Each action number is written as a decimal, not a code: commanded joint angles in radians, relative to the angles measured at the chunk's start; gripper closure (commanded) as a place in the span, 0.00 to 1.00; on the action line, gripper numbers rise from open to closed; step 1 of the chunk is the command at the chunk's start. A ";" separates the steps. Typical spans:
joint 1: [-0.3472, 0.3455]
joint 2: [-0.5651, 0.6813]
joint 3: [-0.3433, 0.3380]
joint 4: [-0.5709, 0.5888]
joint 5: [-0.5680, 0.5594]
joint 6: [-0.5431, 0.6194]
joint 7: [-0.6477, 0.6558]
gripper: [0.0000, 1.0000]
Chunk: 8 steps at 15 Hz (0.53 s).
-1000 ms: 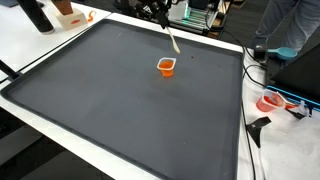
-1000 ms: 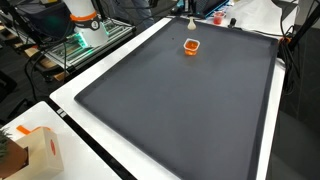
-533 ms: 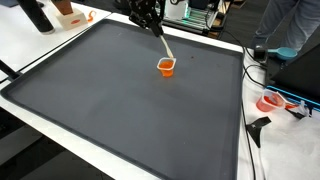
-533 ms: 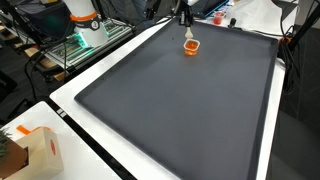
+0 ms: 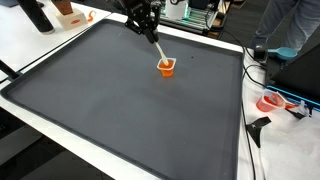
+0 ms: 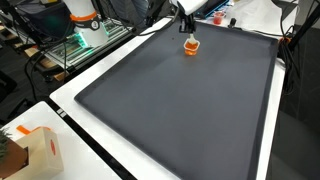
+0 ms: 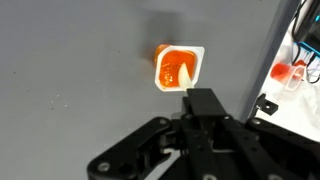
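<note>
Your gripper (image 5: 146,28) was closed on a pale stick (image 5: 157,48) above the orange cup (image 5: 166,67).
You held the stick slanted, with its lower tip inside the cup (the wrist view showed it against the orange interior). The cup stood upright on the dark mat (image 5: 120,100) covering the bench (image 5: 30,48).

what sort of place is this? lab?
Likely a lab or workshop: large dark grey mat on a white table, a metal rack of electronics, loose black cables at the edge.
</note>
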<state>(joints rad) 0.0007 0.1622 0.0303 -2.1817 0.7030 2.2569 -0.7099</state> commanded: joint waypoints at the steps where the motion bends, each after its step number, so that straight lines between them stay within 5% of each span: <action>1: -0.012 0.010 0.015 -0.019 0.040 0.043 0.003 0.97; 8: -0.012 0.026 0.021 -0.019 0.036 0.076 0.035 0.97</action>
<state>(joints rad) 0.0007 0.1877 0.0349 -2.1831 0.7184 2.3091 -0.6901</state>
